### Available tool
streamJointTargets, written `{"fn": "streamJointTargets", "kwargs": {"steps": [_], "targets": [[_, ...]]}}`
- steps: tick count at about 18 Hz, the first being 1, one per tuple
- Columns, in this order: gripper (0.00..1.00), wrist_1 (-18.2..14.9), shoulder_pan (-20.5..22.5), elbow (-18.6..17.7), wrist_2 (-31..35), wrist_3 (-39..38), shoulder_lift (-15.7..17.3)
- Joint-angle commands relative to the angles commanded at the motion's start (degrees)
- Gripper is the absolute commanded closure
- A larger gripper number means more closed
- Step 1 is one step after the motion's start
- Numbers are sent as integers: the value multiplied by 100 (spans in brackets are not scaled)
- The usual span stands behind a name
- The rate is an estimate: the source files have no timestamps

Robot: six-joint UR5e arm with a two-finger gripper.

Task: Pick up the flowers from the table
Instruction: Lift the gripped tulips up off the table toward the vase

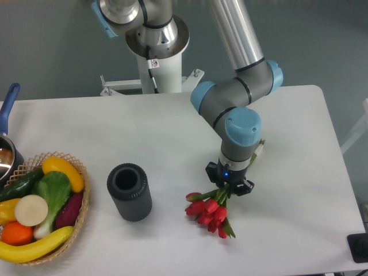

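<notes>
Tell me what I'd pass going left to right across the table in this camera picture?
Pot at the left edge → basket of fruit and vegetables → black cylinder → flowers, held by the gripper.

flowers (208,211): red, green stems | table (172,126): white | cup (129,191): dark grey | arm joints (242,127): light blue
</notes>
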Motion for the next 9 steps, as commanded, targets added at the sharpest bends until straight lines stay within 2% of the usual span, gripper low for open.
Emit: {"fn": "streamJointTargets", "kwargs": {"steps": [3, 9], "targets": [[67, 0, 26, 105, -122, -9, 317], [67, 0, 61, 378, -1097, -413, 686]]}}
